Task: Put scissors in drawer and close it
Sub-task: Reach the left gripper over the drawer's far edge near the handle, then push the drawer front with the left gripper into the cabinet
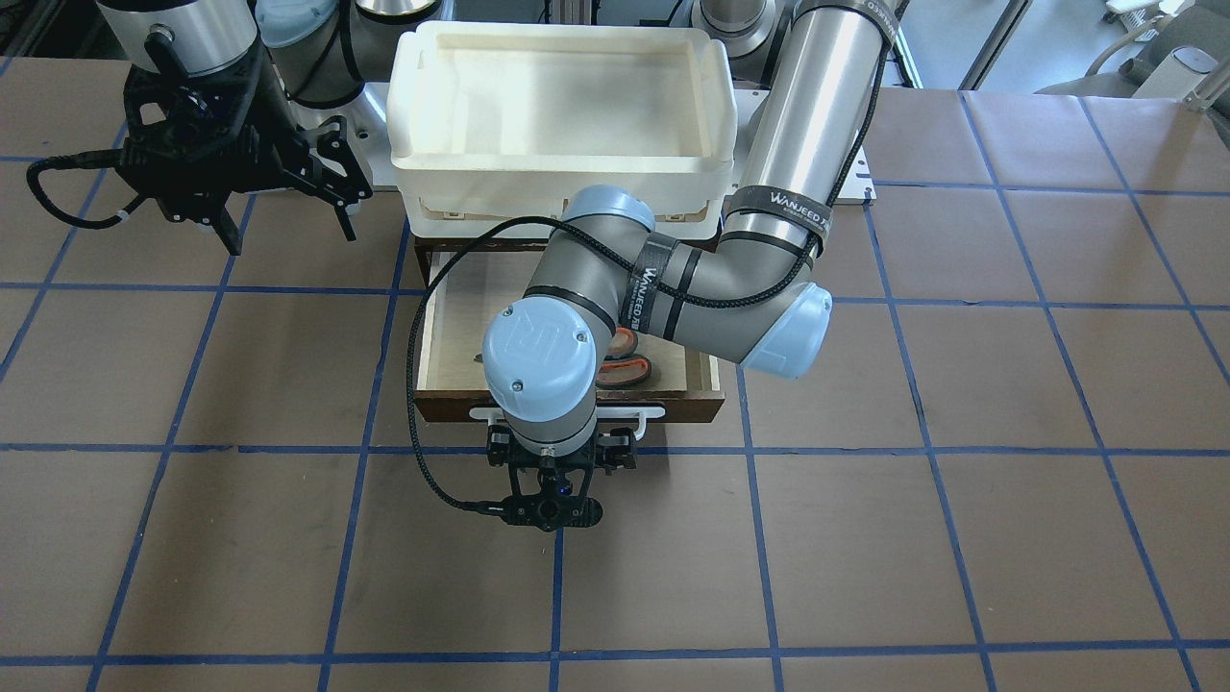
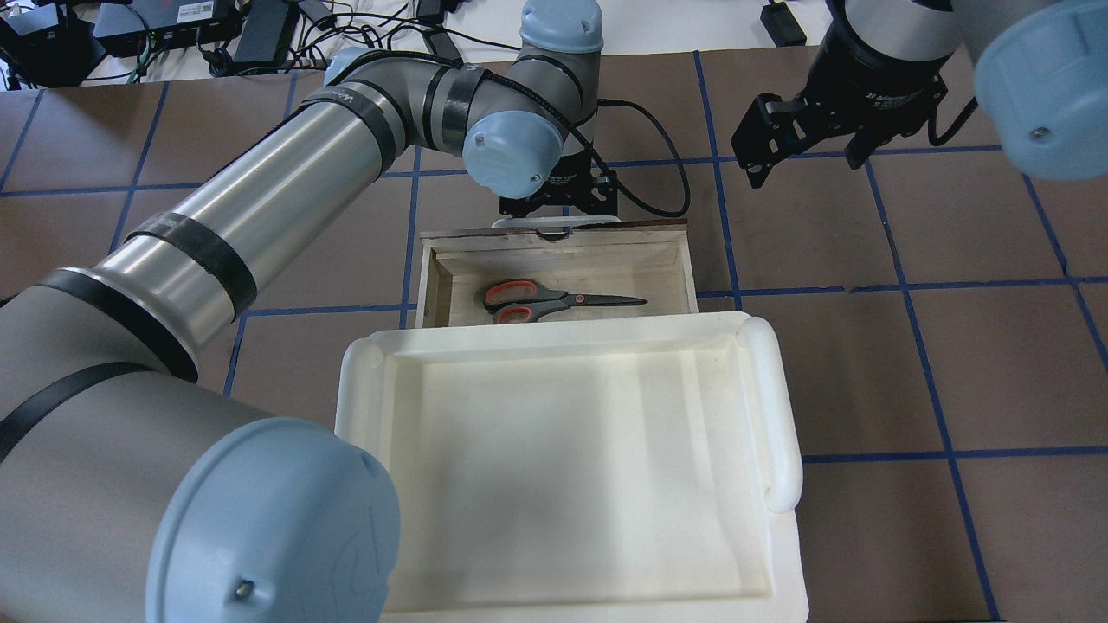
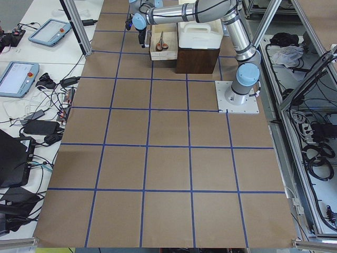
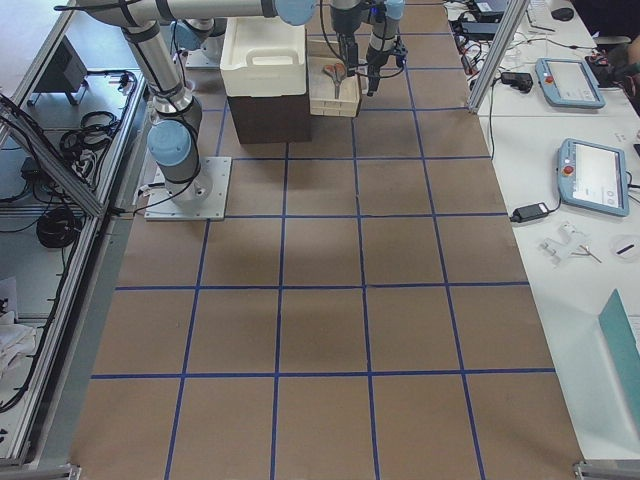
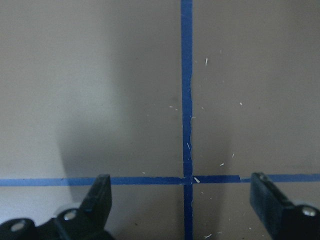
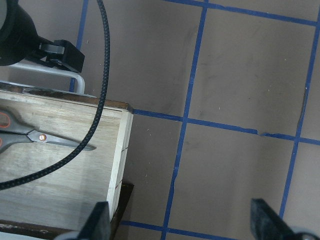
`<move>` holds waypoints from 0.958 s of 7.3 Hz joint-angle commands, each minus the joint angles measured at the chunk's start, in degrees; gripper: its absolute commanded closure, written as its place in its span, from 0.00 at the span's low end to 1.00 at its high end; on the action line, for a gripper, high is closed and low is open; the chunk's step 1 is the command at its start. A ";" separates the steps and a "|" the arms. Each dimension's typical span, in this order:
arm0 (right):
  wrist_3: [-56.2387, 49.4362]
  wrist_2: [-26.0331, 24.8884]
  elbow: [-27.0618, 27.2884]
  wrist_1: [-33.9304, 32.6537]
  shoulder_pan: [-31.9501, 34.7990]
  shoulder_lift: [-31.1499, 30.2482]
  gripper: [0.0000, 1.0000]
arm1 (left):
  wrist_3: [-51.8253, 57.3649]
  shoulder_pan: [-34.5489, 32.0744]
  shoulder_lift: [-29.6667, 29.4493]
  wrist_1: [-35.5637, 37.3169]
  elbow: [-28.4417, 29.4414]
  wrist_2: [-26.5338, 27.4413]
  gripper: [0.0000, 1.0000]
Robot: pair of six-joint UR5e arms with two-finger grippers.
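Observation:
The scissors (image 2: 554, 301) lie flat inside the open drawer (image 2: 688, 268), with the handles toward the robot's left. They also show in the right wrist view (image 6: 40, 136), and their orange-lined loops show in the front view (image 1: 625, 363). My left gripper (image 1: 557, 452) is open and empty. It points down just beyond the drawer's dark front (image 1: 452, 408), over its white bar handle (image 1: 653, 411). Its wrist view (image 5: 182, 200) shows only the table. My right gripper (image 2: 805, 147) is open and empty, raised off to the drawer's right (image 6: 182, 225).
A white plastic tub (image 2: 779, 415) sits on the dark cabinet above the drawer, nearer the robot. The left arm's black cable (image 1: 418, 384) loops over the drawer's side. The brown table has blue tape lines (image 1: 557, 596).

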 commanded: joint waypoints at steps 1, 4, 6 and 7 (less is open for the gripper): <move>-0.22 -0.10 0.06 0.09 0.00 0.12 0.00 | 0.00 -0.35 1.19 -1.17 -0.40 -0.03 0.00; -0.30 -0.11 0.06 0.26 0.00 0.30 0.00 | 0.00 -0.44 3.13 -3.63 -1.18 -1.44 0.00; -0.30 -0.11 0.76 0.44 0.00 0.30 0.00 | 0.00 -0.44 5.32 -6.52 -2.68 -1.53 0.00; -0.30 -0.11 1.03 0.44 0.00 0.21 0.00 | -0.17 -0.44 5.85 -8.28 -2.95 -2.40 0.00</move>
